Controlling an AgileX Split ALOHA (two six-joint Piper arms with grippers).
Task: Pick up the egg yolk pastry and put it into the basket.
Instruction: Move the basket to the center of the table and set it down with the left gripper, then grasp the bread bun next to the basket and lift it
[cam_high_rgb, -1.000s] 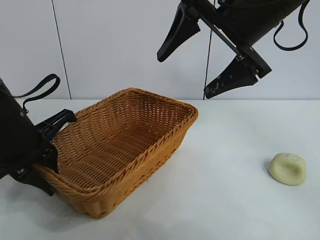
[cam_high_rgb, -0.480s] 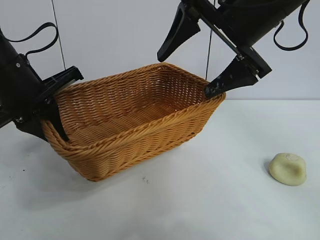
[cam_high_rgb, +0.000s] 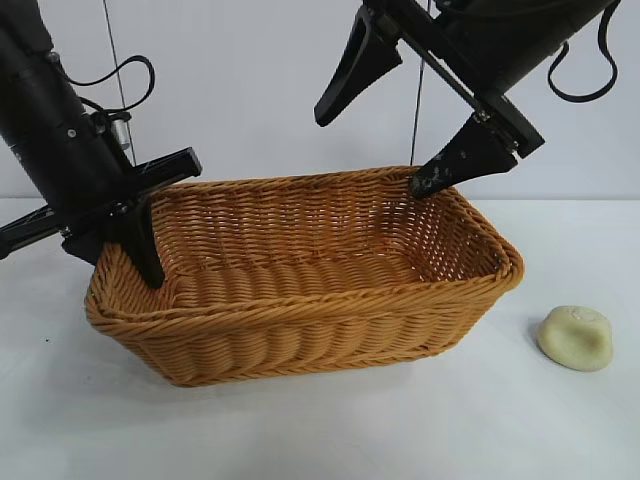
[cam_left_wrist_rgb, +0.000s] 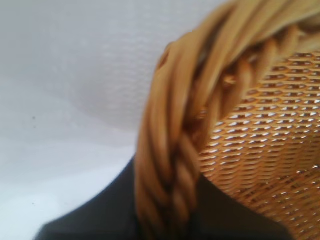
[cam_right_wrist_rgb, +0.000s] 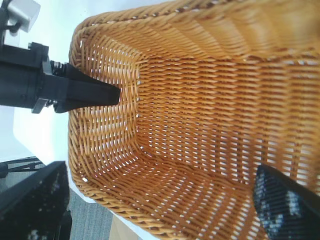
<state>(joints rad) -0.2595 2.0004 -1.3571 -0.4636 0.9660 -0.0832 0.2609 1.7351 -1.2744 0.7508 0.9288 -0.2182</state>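
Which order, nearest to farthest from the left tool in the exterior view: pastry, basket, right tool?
1. Basket: its left rim is clamped in the left tool.
2. Right tool: raised above the basket's far right side.
3. Pastry: on the table, far right.

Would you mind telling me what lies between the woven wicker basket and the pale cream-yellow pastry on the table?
Nothing: the exterior view shows only bare white table between the basket and the pastry.
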